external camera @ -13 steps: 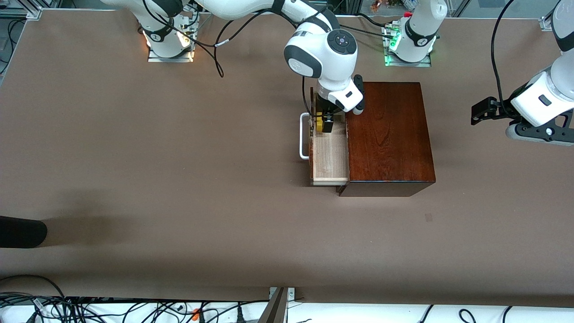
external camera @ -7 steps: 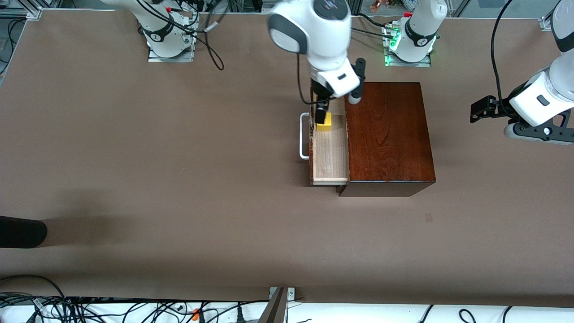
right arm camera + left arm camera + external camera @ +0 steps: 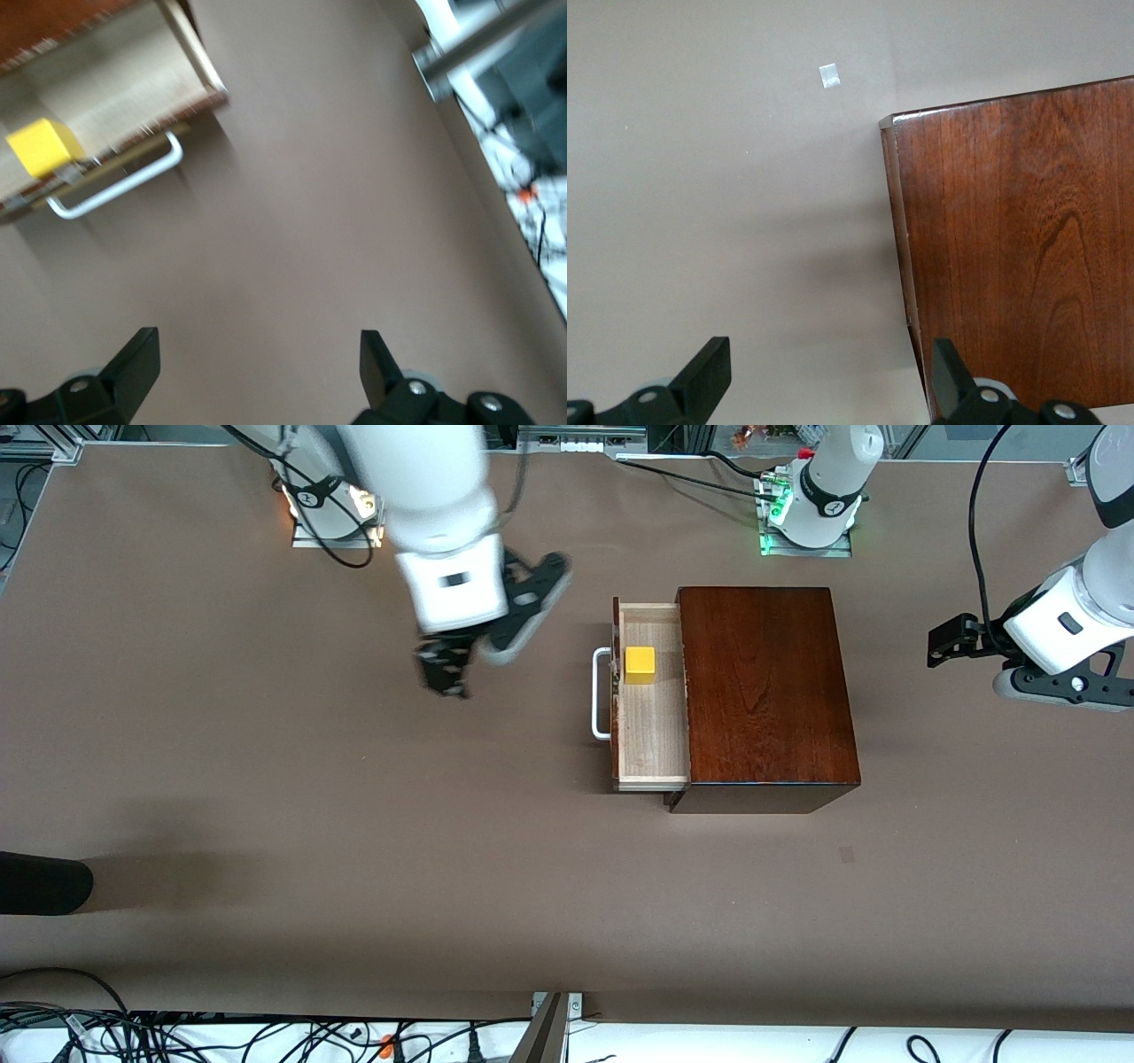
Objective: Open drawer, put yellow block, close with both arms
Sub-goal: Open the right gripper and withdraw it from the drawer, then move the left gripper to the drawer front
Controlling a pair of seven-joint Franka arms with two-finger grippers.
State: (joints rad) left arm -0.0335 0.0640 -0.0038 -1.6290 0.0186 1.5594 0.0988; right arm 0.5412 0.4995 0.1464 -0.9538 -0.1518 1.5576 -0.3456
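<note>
While the drawer (image 3: pixel 654 717) stands open, the yellow block (image 3: pixel 640 664) sits inside, beside right tool (image 3: pixel 443 673), wide open, empty, over bare worktop (image 3: pixel 266 779). Left tool (image 3: pixel 943 642), open, empty, waits by wooden box (image 3: pixel 766 691), probably to brace closing.

The yellow block (image 3: pixel 640 664) sat in the open drawer (image 3: pixel 654 735); the right gripper (image 3: pixel 443 676) hung over bare table (image 3: pixel 266 779) nearby.

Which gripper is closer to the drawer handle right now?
The right gripper, open over bare table on the handle's side of the drawer. The left gripper, also open, waits past the box's closed end.
</note>
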